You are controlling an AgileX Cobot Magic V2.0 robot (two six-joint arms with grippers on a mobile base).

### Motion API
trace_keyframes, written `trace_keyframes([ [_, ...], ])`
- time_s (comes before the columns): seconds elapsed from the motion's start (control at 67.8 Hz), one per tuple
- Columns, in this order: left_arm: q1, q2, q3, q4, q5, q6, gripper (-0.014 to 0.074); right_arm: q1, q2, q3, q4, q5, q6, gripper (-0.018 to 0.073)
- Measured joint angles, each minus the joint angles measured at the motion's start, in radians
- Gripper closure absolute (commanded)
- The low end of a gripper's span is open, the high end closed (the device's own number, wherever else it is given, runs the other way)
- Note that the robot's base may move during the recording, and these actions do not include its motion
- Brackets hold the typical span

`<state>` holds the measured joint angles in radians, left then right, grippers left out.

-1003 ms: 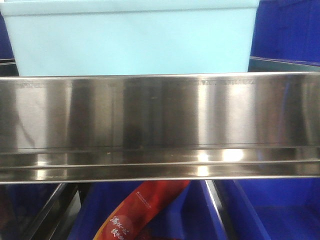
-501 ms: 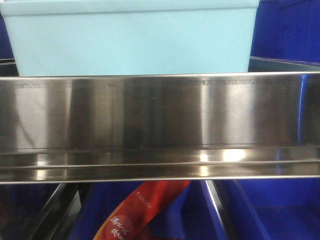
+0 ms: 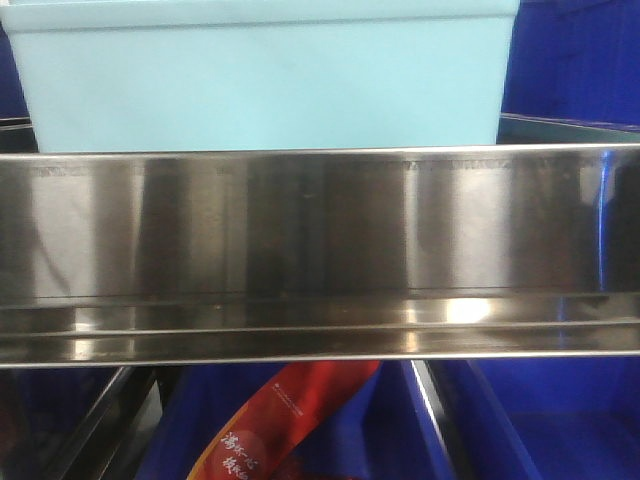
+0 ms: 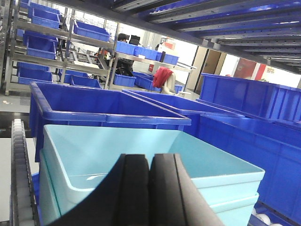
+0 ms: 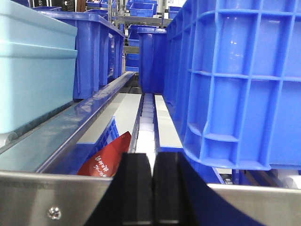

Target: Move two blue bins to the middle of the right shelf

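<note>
The bins (image 4: 155, 165) sit nested, one inside the other, on the shelf (image 3: 320, 230) just behind its steel front lip, long axis along that lip, open side up. The front view shows only one pale side wall (image 3: 265, 85) above the lip, plus a red packet (image 3: 275, 420) on the level below. The left wrist view alone shows the double rim and bare inside, with blue crates (image 4: 108, 110) behind. The right wrist view shows the bins' end (image 5: 33, 70) at left and a ribbed crate (image 5: 244, 84) at right. Left gripper (image 4: 150, 188) hovers level over the bins' near rim, pads pressed together. Right gripper (image 5: 153, 188) sits level at the lip, pads together too.
</note>
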<state>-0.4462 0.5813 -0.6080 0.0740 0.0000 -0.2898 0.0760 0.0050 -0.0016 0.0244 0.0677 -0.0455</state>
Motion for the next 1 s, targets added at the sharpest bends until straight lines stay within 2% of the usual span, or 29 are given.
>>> trace_keyframes([
  [0.885,0.0,-0.001,0.0,0.002,0.016,0.0,0.0707,0.0,0.0,0.0,0.011,-0.027,0.0,0.0722],
  [0.944,0.012,-0.008,0.007,0.004,0.033,0.017,0.0707,0.0,0.0,0.0,0.011,-0.027,0.0,0.0722],
  [1.003,0.043,-0.023,0.03,0.004,0.035,0.071,0.0707,0.0,0.0,0.0,0.011,-0.027,0.0,0.0722],
])
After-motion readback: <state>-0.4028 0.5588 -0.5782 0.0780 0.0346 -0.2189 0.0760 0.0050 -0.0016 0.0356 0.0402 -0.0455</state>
